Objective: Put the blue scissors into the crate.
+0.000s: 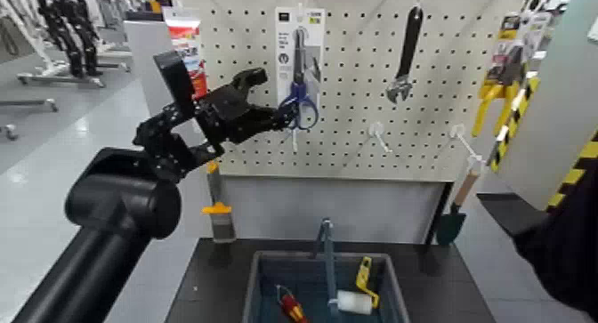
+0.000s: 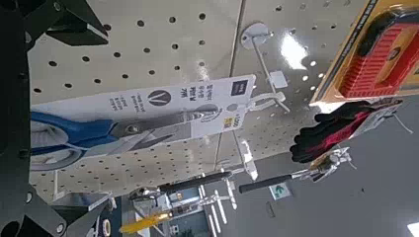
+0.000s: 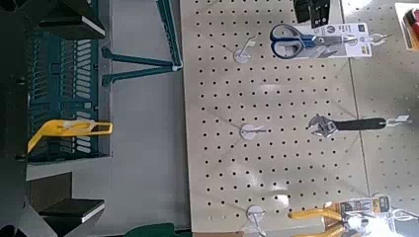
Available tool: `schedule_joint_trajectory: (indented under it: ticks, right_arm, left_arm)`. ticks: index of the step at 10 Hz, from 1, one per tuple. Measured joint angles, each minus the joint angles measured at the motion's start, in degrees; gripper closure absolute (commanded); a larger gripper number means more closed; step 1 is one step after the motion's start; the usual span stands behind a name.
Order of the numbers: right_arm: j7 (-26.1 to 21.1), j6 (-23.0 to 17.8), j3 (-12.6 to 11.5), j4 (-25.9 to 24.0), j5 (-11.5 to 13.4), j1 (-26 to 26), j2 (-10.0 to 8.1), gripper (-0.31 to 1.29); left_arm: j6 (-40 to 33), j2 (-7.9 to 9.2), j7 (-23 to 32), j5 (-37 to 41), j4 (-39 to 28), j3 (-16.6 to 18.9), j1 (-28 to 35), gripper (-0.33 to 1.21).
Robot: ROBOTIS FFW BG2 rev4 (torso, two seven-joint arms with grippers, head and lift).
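In the foreground of the head view, my left arm [image 1: 111,206] reaches up and inward to the pegboard, and my left gripper [image 1: 274,98] stands at the handle end of the blue scissors [image 1: 300,60]. Its 2 jaws are spread wide; the left wrist view shows the blue loops in the space between them, with no closed grip, though I cannot tell whether either jaw touches. I see my right gripper [image 3: 74,117] only in its own wrist view, jaws wide apart and holding nothing, facing the work. Below the board sits the crate [image 1: 257,286], its centre handle [image 1: 328,255] upright; inside lie 2 things: red-handled pliers [image 1: 292,306] and a yellow-handled paint roller with a white roll [image 1: 354,302]. Beyond the crate, a yellow-handled scraper [image 1: 221,209] hangs at the left and a green trowel [image 1: 451,224] at the right. On the pegboard [image 1: 356,86] behind, the scissors are still-life upright on their white card [image 1: 285,28], outside the crate. A red package [image 1: 185,46] hangs left of them; an adjustable wrench [image 1: 407,55] and yellow-handled pliers [image 1: 501,82] hang to their right.
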Motion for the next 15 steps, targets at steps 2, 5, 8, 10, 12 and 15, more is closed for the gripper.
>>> schedule_joint_trajectory:
  ticks: [2, 5, 8, 10, 12, 15]
  right_arm:
    - [0.07, 0.0, 0.0, 0.0, 0.0, -0.07, 0.0, 0.1]
    - [0.3, 0.0, 0.0, 0.0, -0.01, -0.15, -0.03, 0.1]
    - [0.37, 0.0, -0.07, 0.0, -0.01, -0.1, 0.0, 0.1]
    - [0.37, 0.0, -0.03, 0.0, -0.01, -0.06, 0.01, 0.1]
    - [0.4, 0.0, 0.0, 0.0, -0.01, -0.06, 0.01, 0.1]
    - [0.46, 0.0, 0.0, -0.02, -0.01, -0.06, 0.07, 0.1]
  left_arm:
    - [-0.69, -0.16, -1.23, -0.23, 2.11, -1.02, -2.4, 0.26]
    - [-0.66, -0.24, -2.46, -1.05, 2.98, -1.8, -4.32, 1.03]
    - [1.56, -0.25, -2.03, -2.0, 1.8, -1.71, -4.47, 1.19]
    - [1.75, -0.24, -2.05, -2.16, 1.61, -1.52, -4.47, 1.19]
    - [1.82, -0.17, -2.08, -2.36, 1.4, -1.31, -4.49, 1.19]
    - [1.75, -0.16, -2.1, -2.42, 1.19, -1.23, -4.49, 1.19]
